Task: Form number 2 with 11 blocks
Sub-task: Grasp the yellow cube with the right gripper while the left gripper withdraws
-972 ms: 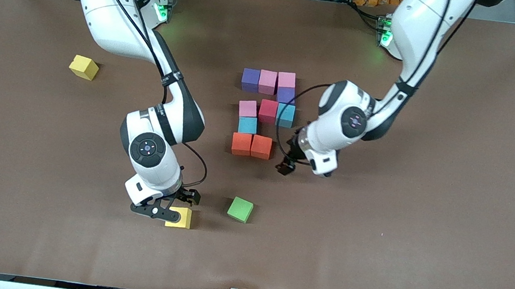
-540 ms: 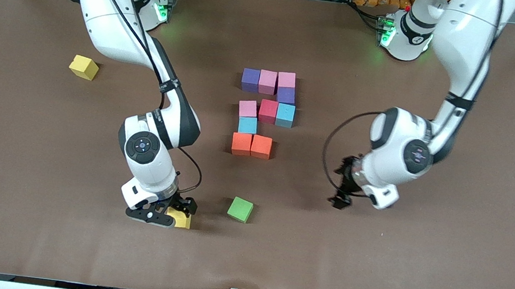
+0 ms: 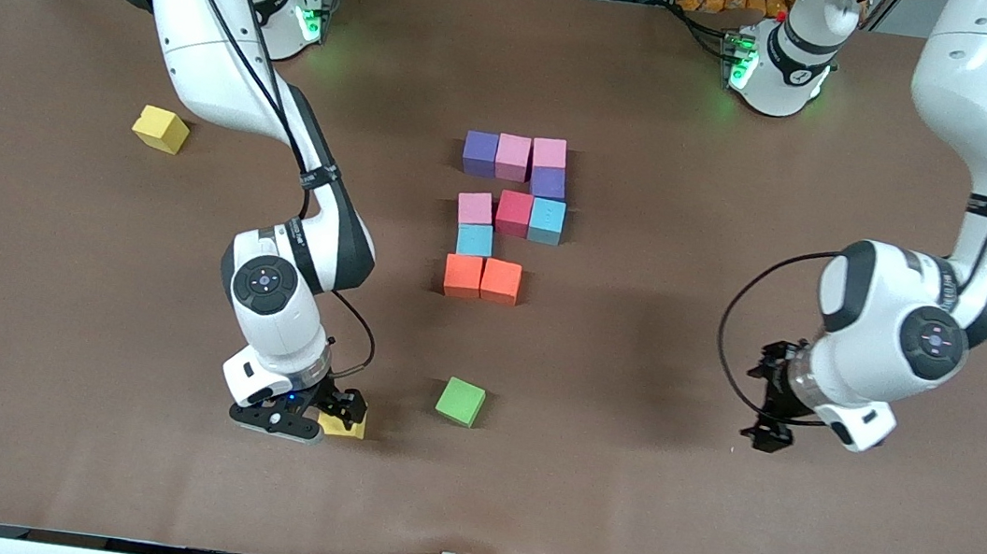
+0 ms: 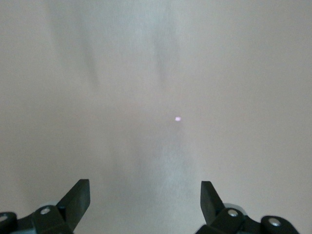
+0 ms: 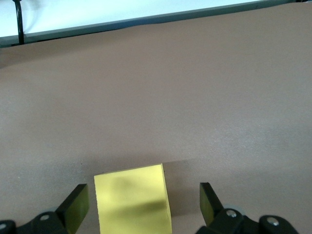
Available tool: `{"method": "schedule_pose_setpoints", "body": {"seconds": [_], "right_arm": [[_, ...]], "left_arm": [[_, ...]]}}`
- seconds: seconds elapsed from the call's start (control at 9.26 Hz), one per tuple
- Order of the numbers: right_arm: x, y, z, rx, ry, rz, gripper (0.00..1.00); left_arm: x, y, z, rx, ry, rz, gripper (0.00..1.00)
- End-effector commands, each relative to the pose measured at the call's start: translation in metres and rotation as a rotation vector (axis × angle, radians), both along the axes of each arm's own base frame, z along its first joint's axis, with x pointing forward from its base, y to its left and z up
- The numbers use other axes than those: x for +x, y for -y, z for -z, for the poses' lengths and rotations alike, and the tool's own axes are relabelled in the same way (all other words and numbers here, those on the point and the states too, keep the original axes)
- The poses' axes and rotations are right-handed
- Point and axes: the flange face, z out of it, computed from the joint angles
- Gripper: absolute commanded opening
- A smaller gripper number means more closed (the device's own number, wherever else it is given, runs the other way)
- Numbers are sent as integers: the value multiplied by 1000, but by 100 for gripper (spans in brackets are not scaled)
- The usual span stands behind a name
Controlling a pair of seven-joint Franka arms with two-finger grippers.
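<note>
Currently: right gripper (image 3: 316,417), jaws apart, is coming down to yellow block (image 5: 133,200) near green cube (image 3: 460,401). Left gripper (image 3: 772,401), jaws apart, has withdrawn from ten-block number 2 (image 3: 508,216) at mid-bench (image 3: 705,548).

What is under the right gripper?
A yellow block sits on the table below the open fingers of the right gripper. The gripper covers much of it in the front view.

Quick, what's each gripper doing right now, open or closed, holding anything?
Left gripper: open, holding nothing, over bare table.
Right gripper: open, fingers above a yellow block, not closed on it.
</note>
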Motion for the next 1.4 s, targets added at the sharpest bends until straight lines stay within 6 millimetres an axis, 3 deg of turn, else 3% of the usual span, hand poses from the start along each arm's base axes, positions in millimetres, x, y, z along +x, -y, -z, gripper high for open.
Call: {"method": "schedule_pose_setpoints", "body": {"seconds": [0.0,0.65,0.76,1.3], "right_arm": [[-3,2,7,6,22,12,100],[-6,-5,13,-39,48,-23,100],[-11,-5,23,-39,61,-29,100],[-13,-10,25,-33,73,-11,100]], "left_arm": [[1,-6,-7,41,-2,25,100],[-5,29,-2,50,-7,86,100],[-6,33,0,50,-10,89,100],[-6,33,1,47,-13,81,100]]}}
